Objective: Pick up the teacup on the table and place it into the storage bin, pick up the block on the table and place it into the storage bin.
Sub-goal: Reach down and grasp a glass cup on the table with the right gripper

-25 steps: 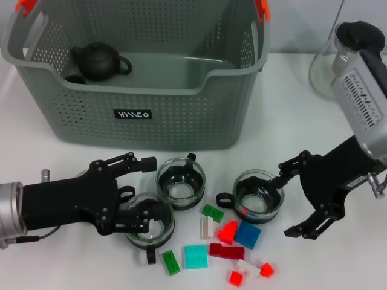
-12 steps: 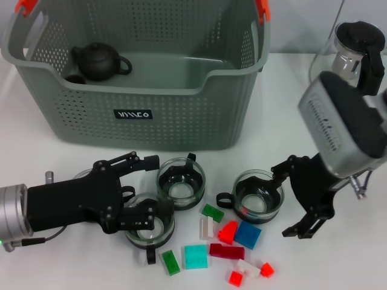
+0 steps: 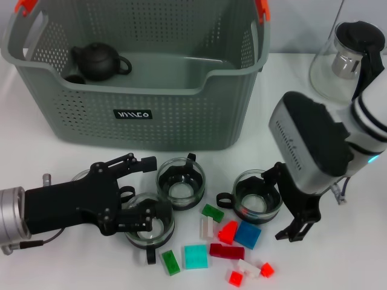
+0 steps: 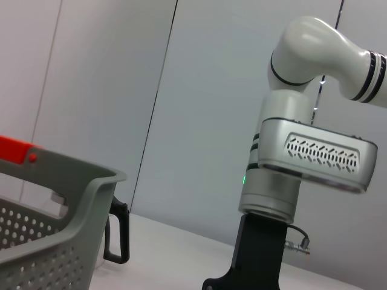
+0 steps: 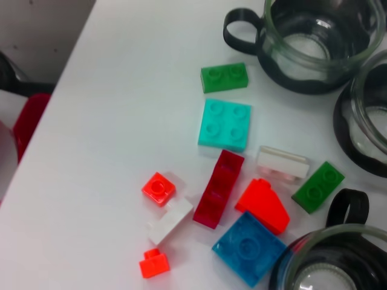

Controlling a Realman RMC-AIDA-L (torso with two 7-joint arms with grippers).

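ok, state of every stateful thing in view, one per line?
storage bin: upright, holds a black teapot and a small black cup
left gripper: open, well above a teacup
right gripper: open, beside another teacup
middle teacup: upright, untouched
blocks: loose on table
glass pitcher: upright, lidded

Left arm: I see it reaching in low from the left edge of the head view, its black forearm lying nearly level.
Left gripper [image 3: 138, 192]: fingers spread wide, one upper finger [image 3: 130, 162] stretched forward, the lower one [image 3: 142, 217] curled nearer my side.
Right arm: it comes in from the right edge and bends down steeply, the grey wrist housing tilted toward centre.
Right gripper [image 3: 283, 202]: pointing downward, jaws parted, one black fingertip [image 3: 294, 231] low on the near side, the other [image 3: 270, 174] higher.
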